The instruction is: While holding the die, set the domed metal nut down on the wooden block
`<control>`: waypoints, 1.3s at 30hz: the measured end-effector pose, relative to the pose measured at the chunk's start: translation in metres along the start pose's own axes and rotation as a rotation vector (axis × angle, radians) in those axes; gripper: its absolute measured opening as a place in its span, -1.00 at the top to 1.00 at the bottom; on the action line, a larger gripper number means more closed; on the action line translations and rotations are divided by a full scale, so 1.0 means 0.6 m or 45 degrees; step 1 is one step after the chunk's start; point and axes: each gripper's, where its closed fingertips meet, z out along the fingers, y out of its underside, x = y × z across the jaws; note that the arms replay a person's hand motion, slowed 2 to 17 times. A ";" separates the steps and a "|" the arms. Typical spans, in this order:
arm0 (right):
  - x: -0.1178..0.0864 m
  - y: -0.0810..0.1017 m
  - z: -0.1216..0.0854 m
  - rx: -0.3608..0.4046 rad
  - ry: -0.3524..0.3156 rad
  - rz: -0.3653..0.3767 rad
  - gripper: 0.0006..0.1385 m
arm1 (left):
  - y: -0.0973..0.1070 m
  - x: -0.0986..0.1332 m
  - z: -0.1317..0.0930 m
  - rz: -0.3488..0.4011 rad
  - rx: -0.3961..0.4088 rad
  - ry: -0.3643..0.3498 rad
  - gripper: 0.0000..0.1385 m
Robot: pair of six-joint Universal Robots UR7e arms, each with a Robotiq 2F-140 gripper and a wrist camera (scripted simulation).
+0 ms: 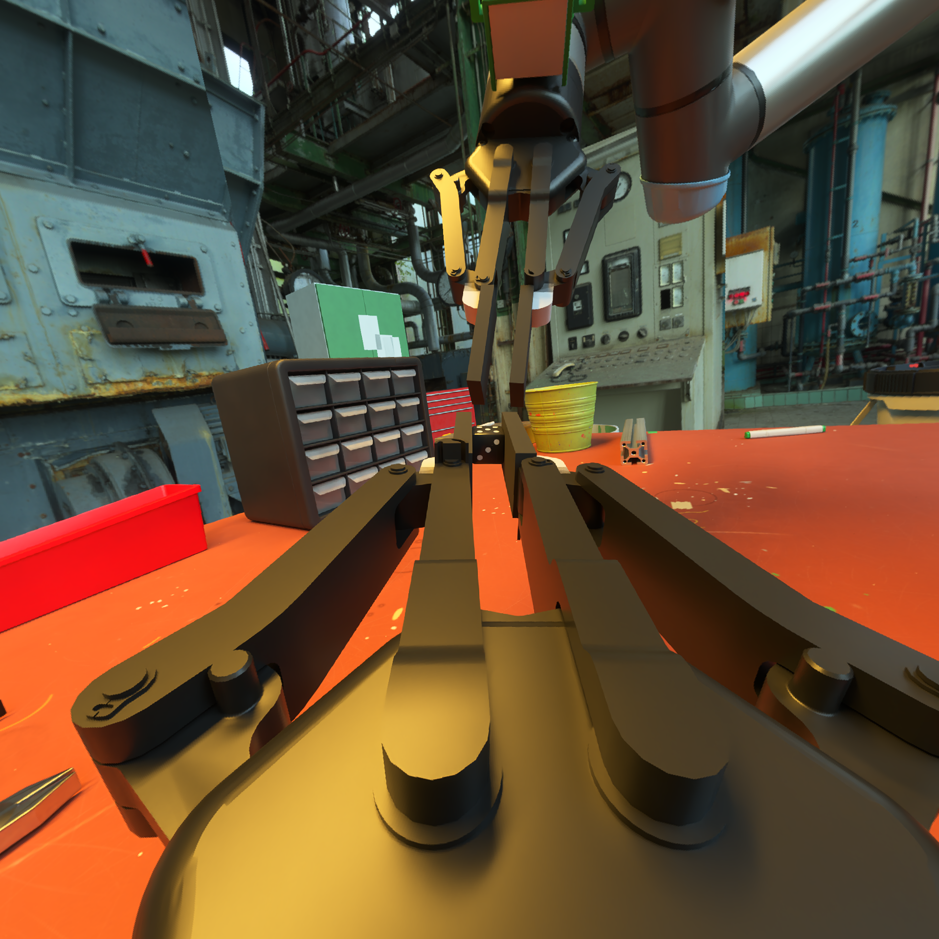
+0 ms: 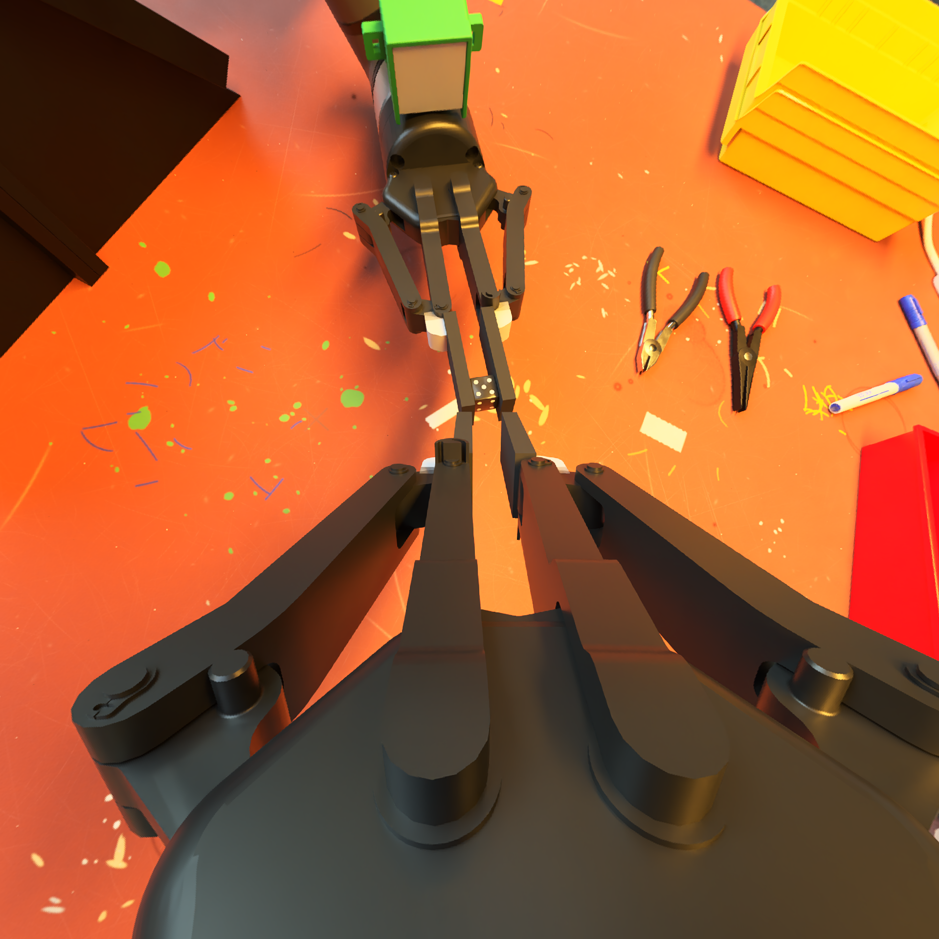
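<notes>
A black die with white pips point(image 1: 487, 446) is clamped between the fingers of my left gripper point(image 1: 488, 443), held level just above the orange table point(image 1: 762, 533). From above it shows in the right wrist view point(image 2: 482, 394), with the left gripper point(image 2: 483, 402) shut on it. My right gripper point(image 1: 497, 399) hangs fingers down just above the die. Its jaws stand narrowly apart with nothing between them, as its own view point(image 2: 488, 428) also shows. No domed nut shows in either view. Dark brown stepped slabs point(image 2: 101, 127) lie at the top left.
A brown drawer cabinet point(image 1: 325, 437), a yellow bucket point(image 1: 561, 416), an aluminium profile point(image 1: 634, 442) and a marker point(image 1: 785, 432) stand beyond the die. A red bin point(image 1: 101, 543) sits left. Two pliers point(image 2: 660, 315), a blue pen point(image 2: 874, 394) and yellow bins point(image 2: 838, 112) lie right.
</notes>
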 end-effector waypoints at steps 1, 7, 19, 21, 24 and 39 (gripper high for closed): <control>0.001 -0.001 0.001 -0.011 -0.004 0.002 0.78 | -0.001 -0.001 0.000 -0.011 0.003 0.001 0.77; 0.005 -0.007 0.005 -0.065 -0.025 0.013 0.78 | -0.004 -0.004 -0.003 -0.034 0.014 0.003 0.77; 0.008 -0.006 0.014 -0.171 -0.032 0.021 0.78 | -0.008 -0.004 -0.005 -0.043 0.022 0.013 0.77; 0.008 -0.006 0.014 -0.178 -0.035 0.025 0.78 | -0.009 -0.004 -0.005 -0.043 0.022 0.014 0.77; 0.008 -0.007 0.015 -0.185 -0.036 0.029 0.78 | -0.009 -0.003 -0.005 -0.044 0.024 0.017 0.77; 0.009 -0.007 0.020 -0.214 -0.030 0.031 0.78 | -0.008 -0.003 -0.004 -0.035 0.019 0.015 0.77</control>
